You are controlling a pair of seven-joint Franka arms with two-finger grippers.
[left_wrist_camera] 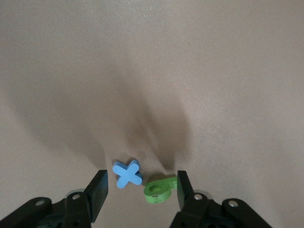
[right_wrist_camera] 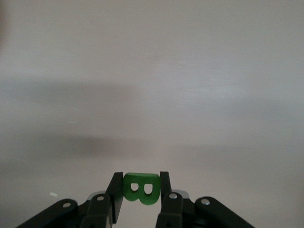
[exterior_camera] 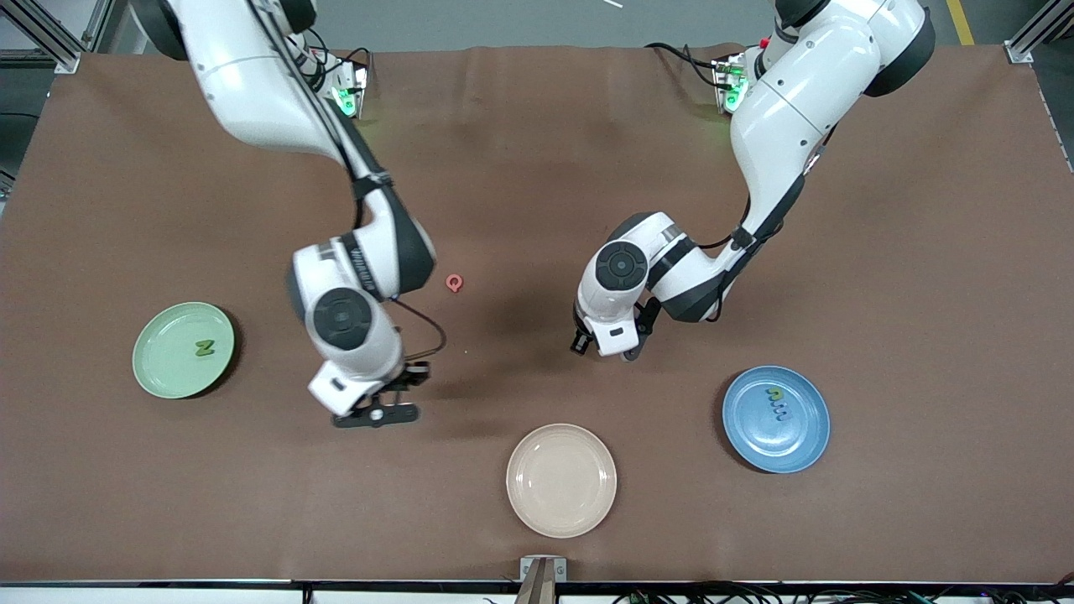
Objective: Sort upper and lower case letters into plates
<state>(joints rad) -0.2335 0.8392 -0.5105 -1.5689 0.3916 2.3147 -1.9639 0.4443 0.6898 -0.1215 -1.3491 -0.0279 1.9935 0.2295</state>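
Observation:
My right gripper (exterior_camera: 379, 411) is shut on a green letter B (right_wrist_camera: 141, 188), over bare table between the pale green plate (exterior_camera: 164, 369) and the cream plate. The right gripper (right_wrist_camera: 141, 191) holds the B by its sides. A green letter (exterior_camera: 204, 347) lies in the green plate. My left gripper (exterior_camera: 606, 346) is open low over the table. In the left wrist view the left gripper (left_wrist_camera: 140, 191) has a blue x (left_wrist_camera: 127, 173) and a small green letter (left_wrist_camera: 159, 191) between its fingers, the green one against one finger. The blue plate (exterior_camera: 797, 445) holds a green letter (exterior_camera: 775, 393) and a blue one (exterior_camera: 781, 412). A red Q (exterior_camera: 455, 283) lies between the arms.
A cream-white plate (exterior_camera: 560, 479) sits near the table's front edge, between the two coloured plates. The brown table mat (exterior_camera: 537, 168) covers the whole work surface. A small fixture (exterior_camera: 542, 579) stands at the front edge.

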